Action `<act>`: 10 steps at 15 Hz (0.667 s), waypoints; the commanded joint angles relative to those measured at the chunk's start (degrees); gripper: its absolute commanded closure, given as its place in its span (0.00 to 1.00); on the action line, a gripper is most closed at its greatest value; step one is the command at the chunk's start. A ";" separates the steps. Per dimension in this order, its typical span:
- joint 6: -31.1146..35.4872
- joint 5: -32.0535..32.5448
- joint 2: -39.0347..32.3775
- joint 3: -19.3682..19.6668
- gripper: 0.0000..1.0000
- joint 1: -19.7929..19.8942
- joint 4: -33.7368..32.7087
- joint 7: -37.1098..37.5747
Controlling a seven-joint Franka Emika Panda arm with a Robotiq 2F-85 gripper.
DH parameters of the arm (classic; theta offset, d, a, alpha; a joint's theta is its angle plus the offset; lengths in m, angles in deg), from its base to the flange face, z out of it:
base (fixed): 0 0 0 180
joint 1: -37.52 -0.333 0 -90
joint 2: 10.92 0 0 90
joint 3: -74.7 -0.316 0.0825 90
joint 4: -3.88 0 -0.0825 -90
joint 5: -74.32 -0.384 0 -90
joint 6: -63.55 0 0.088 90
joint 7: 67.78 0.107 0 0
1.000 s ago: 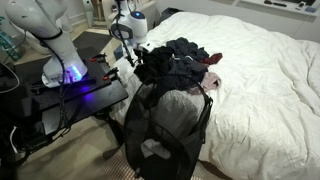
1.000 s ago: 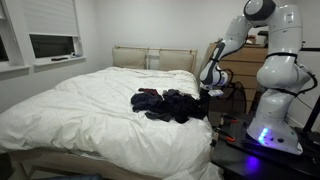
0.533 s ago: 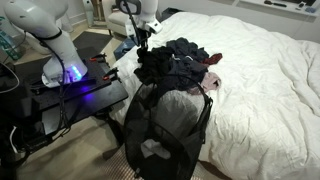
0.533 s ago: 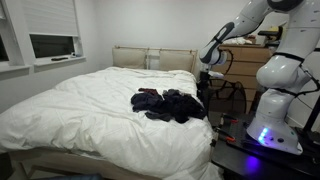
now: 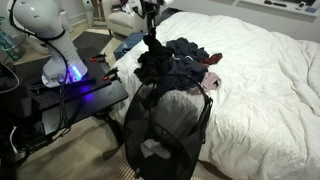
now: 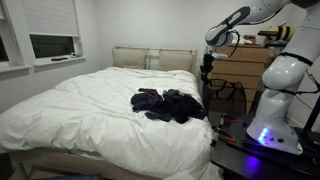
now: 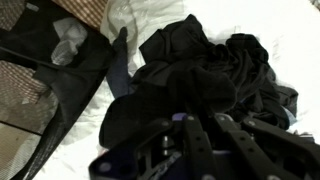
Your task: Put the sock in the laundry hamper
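Note:
My gripper [image 5: 150, 30] hangs above the bed's near edge, over the end of a pile of dark clothes [image 5: 182, 60]. It also shows in an exterior view [image 6: 206, 70]. In the wrist view its fingers [image 7: 190, 128] are close together on a black sock [image 7: 165, 100] that dangles below them. The laundry hamper [image 5: 135, 105], tall, black and see-through, stands on the floor against the bed, below the pile. In the wrist view the hamper [image 7: 40, 65] lies at the upper left, with light garments inside.
The white bed [image 5: 260, 90] fills most of the scene, with the clothes pile [image 6: 165, 103] near its edge. The robot base on a black stand [image 5: 70, 85] is beside the hamper. A wooden dresser [image 6: 245, 70] stands behind the arm.
My gripper has risen from the edge of the clothes pile and shifted over it, lifting the black sock with it.

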 commanded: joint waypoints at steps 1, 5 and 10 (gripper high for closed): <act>-3.50 6.49 1.33 3.65 0.98 -1.84 -2.68 5.32; -5.36 8.96 1.81 7.89 0.98 -0.91 -5.70 7.13; -7.97 7.01 0.95 14.75 0.98 1.08 -10.59 6.78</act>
